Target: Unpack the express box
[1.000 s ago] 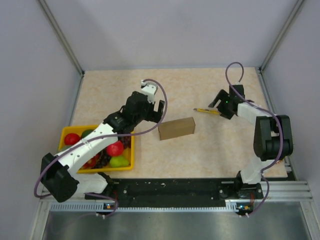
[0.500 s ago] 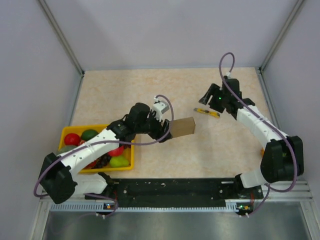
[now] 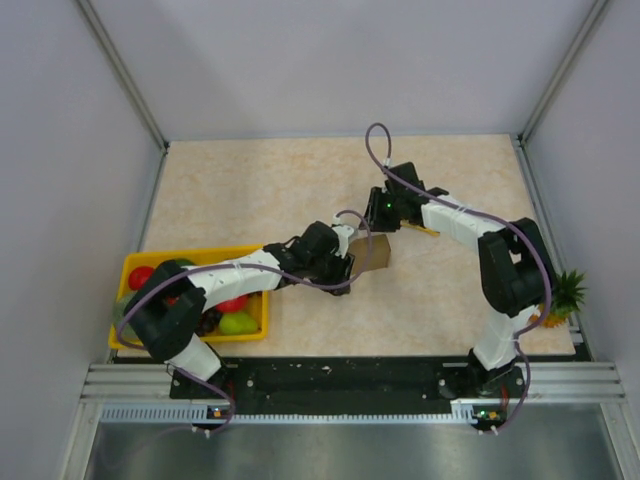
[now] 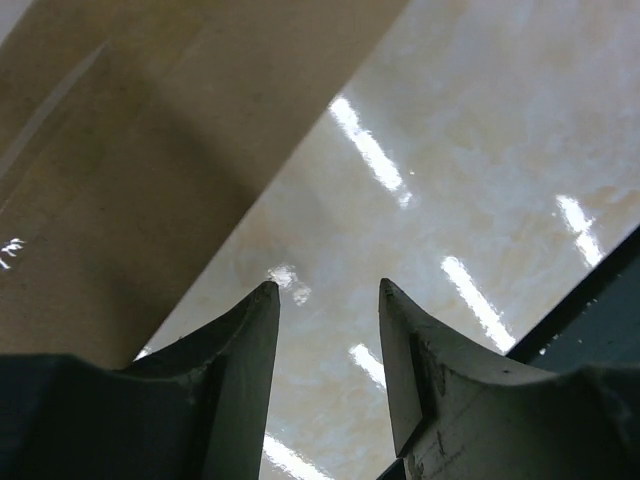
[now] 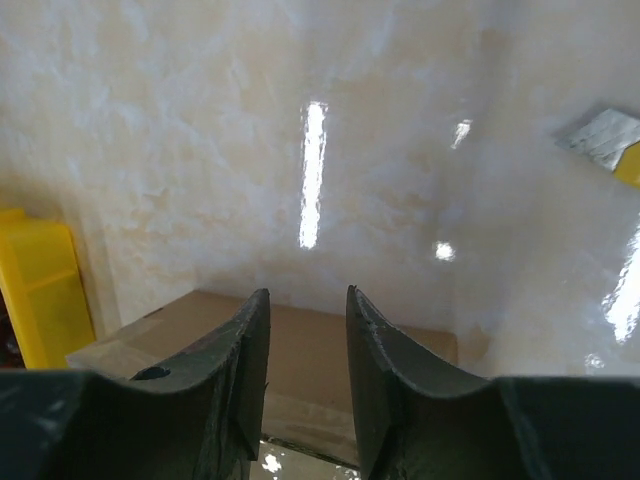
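Left hand (image 4: 327, 290) beside plain brown express box (image 4: 120, 180).

No legible text, label or number; express box (image 3: 376, 254) faces unmarked

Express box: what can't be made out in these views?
- Top external: left arm and right arm cover most of the express box; flap state unreadable.
- Left wrist: box runs off the top and left edges; only bare cardboard shows.
- Right wrist: own jaws block the box's middle and near side.
- Contents: seen in no view.
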You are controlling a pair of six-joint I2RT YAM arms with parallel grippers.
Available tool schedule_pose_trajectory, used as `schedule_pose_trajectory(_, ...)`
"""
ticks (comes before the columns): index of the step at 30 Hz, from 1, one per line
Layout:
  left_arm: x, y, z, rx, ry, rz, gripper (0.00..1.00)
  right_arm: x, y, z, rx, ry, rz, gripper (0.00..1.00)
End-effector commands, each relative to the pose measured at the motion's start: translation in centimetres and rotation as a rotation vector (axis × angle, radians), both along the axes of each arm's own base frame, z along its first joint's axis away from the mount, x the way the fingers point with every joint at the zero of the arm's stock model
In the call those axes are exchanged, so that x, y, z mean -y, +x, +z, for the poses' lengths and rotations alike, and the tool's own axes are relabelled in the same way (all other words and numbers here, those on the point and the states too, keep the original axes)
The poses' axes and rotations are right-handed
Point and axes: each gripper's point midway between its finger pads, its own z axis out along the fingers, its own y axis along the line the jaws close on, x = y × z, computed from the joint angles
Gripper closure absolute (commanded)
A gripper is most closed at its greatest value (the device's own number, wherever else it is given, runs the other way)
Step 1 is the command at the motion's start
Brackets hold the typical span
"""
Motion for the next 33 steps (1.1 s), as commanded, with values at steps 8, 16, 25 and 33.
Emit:
schedule_pose_trajectory(8,-1.4,8.2,0.1,0.039,0.005,0.315,0.52,-0.4,-4.8,1.3,-0.015,0.034,0.067,0.66)
schedule_pose_trajectory(16,-1.5,11.2,-1.8,-0.131,-0.124,0.363,0.52,0.9,-7.6,3.0,0.04,0.074,-0.001,0.65)
schedule_pose_trajectory(25,-0.3,10.8,-2.9,-0.285,-0.238,0.317,0.52,-0.8,-5.7,3.6,0.076,0.1,0.003,0.64)
schedule_pose_trajectory(33,2.9,9.2,-2.1,-0.414,-0.426,0.151,0.52,-3.3,-7.4,4.7,0.078,0.144,0.074,0.64)
